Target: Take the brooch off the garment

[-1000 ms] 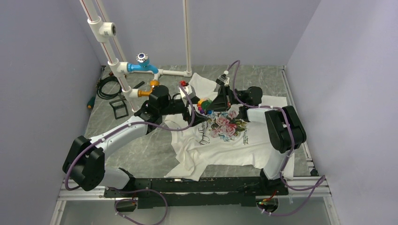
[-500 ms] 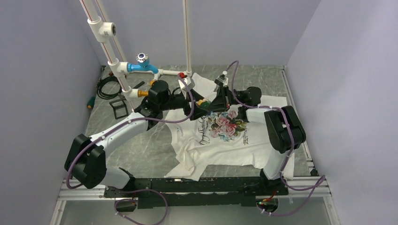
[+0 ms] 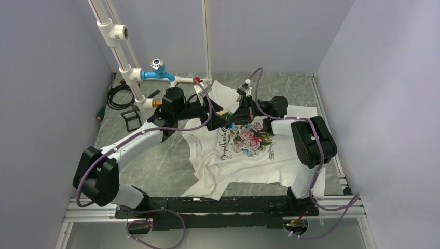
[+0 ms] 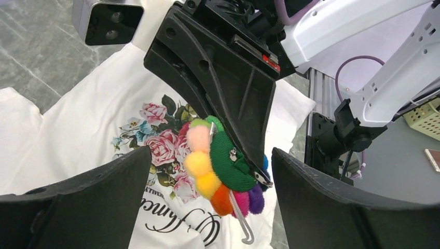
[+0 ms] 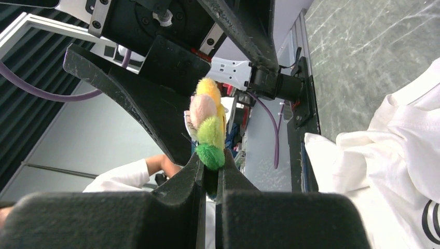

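Fuzzy round rainbow pom-pom brooch (image 4: 220, 166), wire clasp dangling, sits clamped in the right pincer (image 5: 210, 166), clear above the rumpled white floral T-shirt (image 4: 104, 119) on the grey marbled table (image 3: 150, 166). The left pincer (image 4: 210, 155) gapes wide, facing it.

We count two arms and two end effectors, the left end effector (image 4: 210, 158) and the right end effector (image 5: 210, 168). There is one brooch (image 4: 220, 166) and one garment (image 3: 249, 155). On the counter (image 3: 155, 166) we also find one blue valve (image 3: 156, 70), one coiled black cable (image 3: 118, 96) and one black rectangular frame (image 3: 131, 120).
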You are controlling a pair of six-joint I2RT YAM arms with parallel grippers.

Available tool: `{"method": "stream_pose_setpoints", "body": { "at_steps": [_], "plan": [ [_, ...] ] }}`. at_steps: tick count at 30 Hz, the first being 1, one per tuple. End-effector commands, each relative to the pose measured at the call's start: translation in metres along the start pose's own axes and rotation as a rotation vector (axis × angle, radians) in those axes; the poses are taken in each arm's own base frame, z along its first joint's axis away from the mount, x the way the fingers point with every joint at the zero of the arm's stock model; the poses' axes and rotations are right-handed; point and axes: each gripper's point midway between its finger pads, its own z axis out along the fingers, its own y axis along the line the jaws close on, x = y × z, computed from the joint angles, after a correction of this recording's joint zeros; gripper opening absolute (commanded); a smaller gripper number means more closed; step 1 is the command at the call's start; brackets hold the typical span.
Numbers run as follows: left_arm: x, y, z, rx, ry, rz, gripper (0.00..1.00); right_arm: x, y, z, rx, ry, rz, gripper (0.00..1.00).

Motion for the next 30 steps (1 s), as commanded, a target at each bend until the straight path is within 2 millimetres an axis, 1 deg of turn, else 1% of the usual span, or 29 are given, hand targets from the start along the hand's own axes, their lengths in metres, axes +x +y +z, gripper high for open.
{"method": "stream_pose_setpoints", "body": {
  "at_steps": [1,3,6,9,13,16,20,23,26,30],
  "plan": [
    [-0.016,-0.009,-0.001,0.042,-0.027,0.014,0.93,-0.002,0.012,-0.002,-0.033,-0.005,-0.227,0.0],
    [-0.016,-0.009,-0.001,0.043,-0.026,0.011,0.95,-0.005,0.01,-0.003,-0.033,-0.013,-0.207,0.0],
    [-0.017,-0.009,-0.004,0.039,-0.026,-0.011,0.92,-0.008,0.008,-0.005,-0.033,-0.029,-0.193,0.0],
    [-0.019,-0.003,-0.011,0.023,-0.035,-0.059,0.87,-0.008,0.009,-0.005,-0.033,-0.031,-0.195,0.0],
    [-0.015,0.002,-0.017,0.002,-0.025,-0.142,0.73,-0.009,0.005,-0.006,-0.026,-0.036,-0.178,0.0],
    [-0.008,-0.001,-0.019,0.012,-0.011,-0.23,0.71,-0.009,0.002,-0.007,-0.022,-0.041,-0.158,0.0],
    [-0.002,0.0,-0.02,0.005,-0.002,-0.271,0.67,-0.009,0.0,-0.007,-0.023,-0.045,-0.147,0.0],
    [-0.001,0.001,-0.019,0.004,-0.004,-0.292,0.61,-0.009,-0.002,-0.007,-0.021,-0.046,-0.141,0.0],
    [0.002,0.005,-0.018,-0.015,0.008,-0.312,0.57,-0.008,-0.002,-0.008,-0.02,-0.049,-0.139,0.0],
    [0.008,0.015,-0.015,-0.055,0.027,-0.342,0.52,-0.005,-0.005,-0.011,-0.009,-0.047,-0.133,0.0]
  ]
}}
